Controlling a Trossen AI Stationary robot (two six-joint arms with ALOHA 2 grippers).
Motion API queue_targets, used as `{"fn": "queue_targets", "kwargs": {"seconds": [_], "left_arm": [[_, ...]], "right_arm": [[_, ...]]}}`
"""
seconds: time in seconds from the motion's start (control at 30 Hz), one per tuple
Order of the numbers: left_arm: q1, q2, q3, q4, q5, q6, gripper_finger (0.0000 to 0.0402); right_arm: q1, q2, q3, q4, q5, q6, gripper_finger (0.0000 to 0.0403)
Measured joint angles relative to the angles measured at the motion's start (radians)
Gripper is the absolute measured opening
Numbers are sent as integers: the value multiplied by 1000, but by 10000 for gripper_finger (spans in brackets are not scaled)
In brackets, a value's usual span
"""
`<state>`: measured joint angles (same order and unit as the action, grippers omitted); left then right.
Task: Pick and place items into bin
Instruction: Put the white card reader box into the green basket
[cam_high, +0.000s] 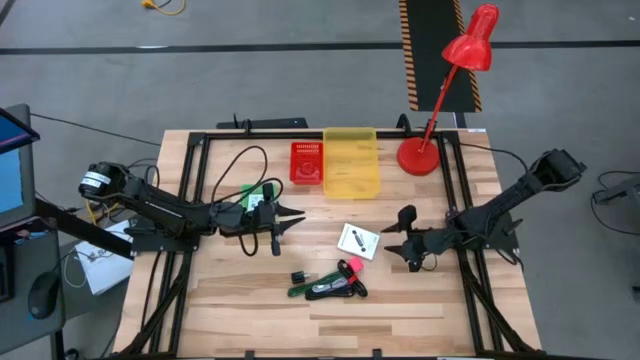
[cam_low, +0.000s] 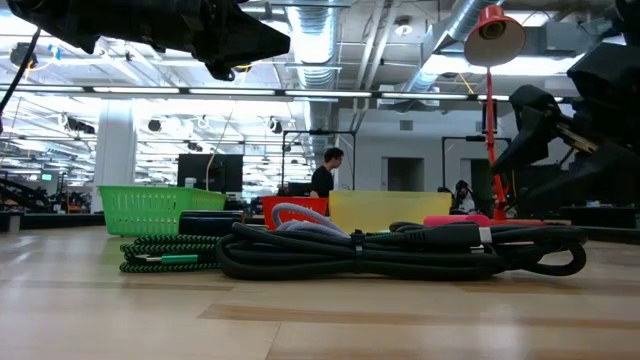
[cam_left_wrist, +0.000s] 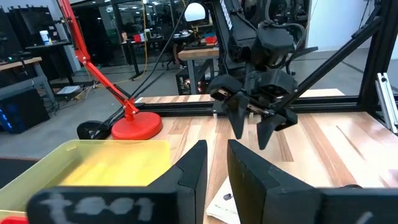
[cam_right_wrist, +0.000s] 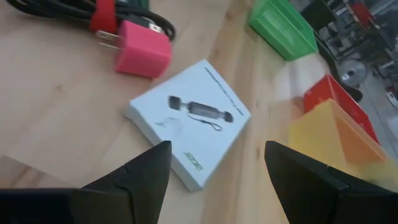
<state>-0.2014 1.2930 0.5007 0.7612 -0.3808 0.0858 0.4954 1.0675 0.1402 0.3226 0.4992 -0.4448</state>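
You have a white packet printed with a dark grey mark, a pink plug, a black cable, yellow, red and green bins, a red lamp, and a pale wood table.

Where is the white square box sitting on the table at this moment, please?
In the high view the white square box lies flat near the table's centre, just left of the right gripper, with the pink plug and black cable below it.
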Motion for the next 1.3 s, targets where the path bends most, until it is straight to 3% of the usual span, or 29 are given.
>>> {"fn": "queue_targets", "kwargs": {"seconds": [0.3,0.73,1.3], "left_arm": [[0,0,0,0,0,-4,52],[0,0,0,-3,0,-49,52],[0,0,0,-8,0,-71,52]], "right_arm": [[42,153,4,102,-1,2,255],[42,418,141,103,-7,-15,255],[40,452,187,1,1,17,255]]}}
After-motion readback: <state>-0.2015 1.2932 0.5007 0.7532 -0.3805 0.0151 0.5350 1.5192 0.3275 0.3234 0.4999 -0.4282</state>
